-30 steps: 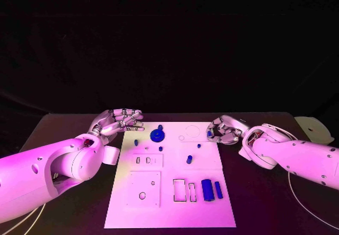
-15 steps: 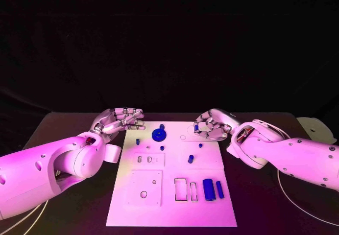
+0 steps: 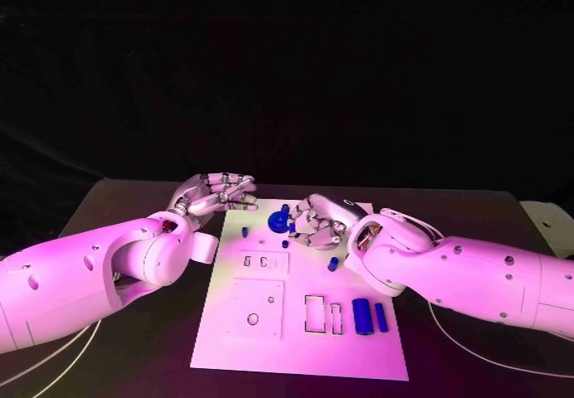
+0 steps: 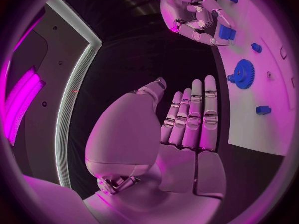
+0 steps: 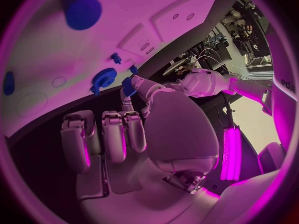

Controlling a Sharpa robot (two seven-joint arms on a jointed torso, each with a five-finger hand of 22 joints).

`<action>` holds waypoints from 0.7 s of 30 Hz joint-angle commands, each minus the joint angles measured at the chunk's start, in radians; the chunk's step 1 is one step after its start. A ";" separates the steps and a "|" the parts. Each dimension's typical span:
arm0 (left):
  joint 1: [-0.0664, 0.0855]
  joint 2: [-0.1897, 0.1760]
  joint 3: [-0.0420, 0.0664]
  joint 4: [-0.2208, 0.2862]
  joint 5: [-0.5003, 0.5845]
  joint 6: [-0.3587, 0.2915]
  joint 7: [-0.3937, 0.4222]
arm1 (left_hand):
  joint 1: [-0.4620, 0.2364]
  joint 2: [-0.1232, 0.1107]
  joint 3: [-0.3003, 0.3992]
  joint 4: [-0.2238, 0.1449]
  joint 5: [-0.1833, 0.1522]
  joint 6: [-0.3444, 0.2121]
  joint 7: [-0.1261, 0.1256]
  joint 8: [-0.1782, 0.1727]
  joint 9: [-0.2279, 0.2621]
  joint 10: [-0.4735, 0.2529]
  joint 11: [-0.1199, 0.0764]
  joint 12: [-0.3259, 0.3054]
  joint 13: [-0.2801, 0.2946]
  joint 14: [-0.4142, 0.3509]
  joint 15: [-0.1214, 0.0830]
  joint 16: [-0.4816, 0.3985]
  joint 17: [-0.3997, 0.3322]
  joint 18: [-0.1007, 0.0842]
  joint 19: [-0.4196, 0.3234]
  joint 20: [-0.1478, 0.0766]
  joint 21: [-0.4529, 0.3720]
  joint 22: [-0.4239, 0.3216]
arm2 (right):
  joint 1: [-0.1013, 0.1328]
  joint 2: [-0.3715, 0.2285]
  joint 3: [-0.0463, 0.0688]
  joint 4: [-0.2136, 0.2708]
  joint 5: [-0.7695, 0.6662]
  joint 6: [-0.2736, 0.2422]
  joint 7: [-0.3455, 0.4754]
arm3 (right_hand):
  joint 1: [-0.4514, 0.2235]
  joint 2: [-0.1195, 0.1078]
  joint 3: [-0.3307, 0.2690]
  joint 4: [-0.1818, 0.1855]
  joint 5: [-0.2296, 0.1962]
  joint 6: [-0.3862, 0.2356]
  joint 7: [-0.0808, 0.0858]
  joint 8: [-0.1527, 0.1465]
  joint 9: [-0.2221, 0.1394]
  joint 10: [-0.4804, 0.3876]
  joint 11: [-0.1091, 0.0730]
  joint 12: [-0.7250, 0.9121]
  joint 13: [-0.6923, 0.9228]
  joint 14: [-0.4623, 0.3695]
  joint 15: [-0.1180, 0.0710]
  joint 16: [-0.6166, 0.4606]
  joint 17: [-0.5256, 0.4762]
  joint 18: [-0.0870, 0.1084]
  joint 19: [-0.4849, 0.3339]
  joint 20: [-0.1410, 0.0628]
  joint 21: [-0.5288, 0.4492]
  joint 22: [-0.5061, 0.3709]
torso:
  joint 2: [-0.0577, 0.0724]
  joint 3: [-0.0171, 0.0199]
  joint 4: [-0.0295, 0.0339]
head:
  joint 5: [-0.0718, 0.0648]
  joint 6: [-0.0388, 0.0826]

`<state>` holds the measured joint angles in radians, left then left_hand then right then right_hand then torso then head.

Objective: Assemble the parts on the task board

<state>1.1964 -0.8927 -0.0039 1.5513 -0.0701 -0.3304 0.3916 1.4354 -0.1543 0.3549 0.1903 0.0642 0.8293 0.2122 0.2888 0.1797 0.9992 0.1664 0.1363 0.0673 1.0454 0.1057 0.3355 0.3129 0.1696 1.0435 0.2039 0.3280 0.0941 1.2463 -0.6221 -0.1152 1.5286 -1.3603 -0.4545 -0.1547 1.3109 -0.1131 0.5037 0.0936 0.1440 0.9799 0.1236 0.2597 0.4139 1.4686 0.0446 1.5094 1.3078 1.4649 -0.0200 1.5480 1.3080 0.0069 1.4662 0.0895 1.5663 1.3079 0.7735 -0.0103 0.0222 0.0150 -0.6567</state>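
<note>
The right hand (image 3: 313, 222) pinches a small blue part (image 5: 128, 86) beside the blue gear (image 3: 280, 221).

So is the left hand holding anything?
No. The left hand is open: fingers straight, palm bare, beside the task board.

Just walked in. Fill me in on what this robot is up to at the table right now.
The robot is assembling small blue parts on the white task board. Its right hand is over the board's far end, next to the blue gear, pinching a small blue part in its fingers. The left hand hovers by the board's far left corner, holding nothing, fingers apart. Two blue cylinders lie near the board's right edge, beside two open rectangular slots.
</note>
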 commanded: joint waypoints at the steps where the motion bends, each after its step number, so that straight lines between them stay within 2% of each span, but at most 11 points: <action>1: 0.001 0.004 0.001 -0.001 0.002 0.009 0.010 | -0.009 0.002 0.004 -0.001 -0.003 -0.007 0.013 -0.007 0.001 0.006 0.003 -0.003 0.000 -0.003 0.006 -0.005 0.001 0.013 0.000 0.001 -0.001 -0.001 | -0.013 0.029 -0.003 -0.012 -0.087 0.038 -0.051 | -0.004 0.004 -0.001 0.003 0.002 0.015 -0.007 0.015 0.023 0.051 -0.006 -0.001 0.201 0.091 -0.008 0.005 0.191 -0.007 0.105 -0.007 0.004 0.263 | 0.000 -0.0019 0.0024 | 0.010 -0.005; 4: 0.001 0.006 0.001 -0.002 0.002 0.008 0.010 | -0.010 0.002 0.004 -0.001 -0.003 -0.007 0.013 -0.006 0.001 0.006 0.003 -0.003 0.000 -0.003 0.007 -0.005 0.001 0.013 0.000 0.001 -0.001 -0.002 | -0.028 0.055 -0.006 -0.024 -0.110 0.045 -0.057 | -0.006 0.003 -0.001 0.004 0.002 0.014 -0.006 0.015 0.023 0.050 -0.006 -0.002 0.201 0.091 -0.008 0.004 0.190 -0.007 0.105 -0.007 0.004 0.263 | 0.001 -0.0012 0.0028 | 0.014 -0.004; 12: 0.001 0.006 0.001 -0.003 0.002 0.008 0.011 | -0.010 0.002 0.004 -0.001 -0.003 -0.007 0.013 -0.006 0.001 0.006 0.003 -0.003 0.000 -0.003 0.007 -0.005 0.001 0.013 0.000 0.001 -0.001 -0.002 | -0.059 0.095 -0.011 -0.043 -0.144 0.066 -0.062 | -0.009 0.002 -0.002 0.004 0.002 0.014 -0.007 0.015 0.024 0.051 -0.006 -0.001 0.201 0.091 -0.008 0.004 0.190 -0.007 0.105 -0.007 0.004 0.263 | 0.001 0.0001 0.0013 | 0.020 -0.012; 16: 0.001 0.006 0.001 -0.003 0.002 0.008 0.011 | -0.010 0.002 0.004 -0.001 -0.003 -0.007 0.013 -0.006 0.001 0.006 0.003 -0.003 0.000 -0.003 0.007 -0.005 0.001 0.013 0.000 0.001 -0.001 -0.002 | -0.069 0.103 -0.012 -0.047 -0.157 0.068 -0.063 | -0.010 0.001 -0.002 0.005 0.002 0.014 -0.007 0.016 0.024 0.051 -0.006 -0.001 0.202 0.091 -0.008 0.004 0.189 -0.007 0.105 -0.008 0.004 0.263 | 0.000 0.0012 0.0000 | 0.026 -0.017; 21: 0.001 0.006 0.001 -0.003 0.002 0.009 0.010 | -0.010 0.002 0.004 -0.001 -0.003 -0.007 0.013 -0.006 0.001 0.006 0.003 -0.003 0.000 -0.003 0.007 -0.005 0.001 0.013 0.000 0.001 -0.001 -0.002 | -0.077 0.108 -0.013 -0.049 -0.169 0.071 -0.064 | -0.010 0.001 -0.002 0.005 0.002 0.014 -0.007 0.016 0.024 0.051 -0.006 -0.001 0.202 0.091 -0.008 0.004 0.189 -0.007 0.105 -0.008 0.004 0.263 | 0.000 0.0015 -0.0002 | 0.026 -0.019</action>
<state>1.1965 -0.8885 -0.0040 1.5466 -0.0701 -0.3310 0.3925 1.4354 -0.1543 0.3548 0.1903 0.0642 0.8293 0.2121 0.2888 0.1795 0.9992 0.1664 0.1363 0.0673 1.0453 0.1057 0.3355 0.3126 0.1696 1.0435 0.2039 0.3280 0.0942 1.1744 -0.5160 -0.1252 1.4817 -1.4914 -0.4119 -0.2049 1.3108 -0.1136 0.5033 0.0936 0.1413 0.9813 0.1250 0.2597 0.4139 1.4686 0.0447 1.5094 1.3076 1.4649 -0.0199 1.5480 1.3078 0.0070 1.4662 0.0896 1.5663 1.3076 0.7739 -0.0091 0.0225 0.0402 -0.6742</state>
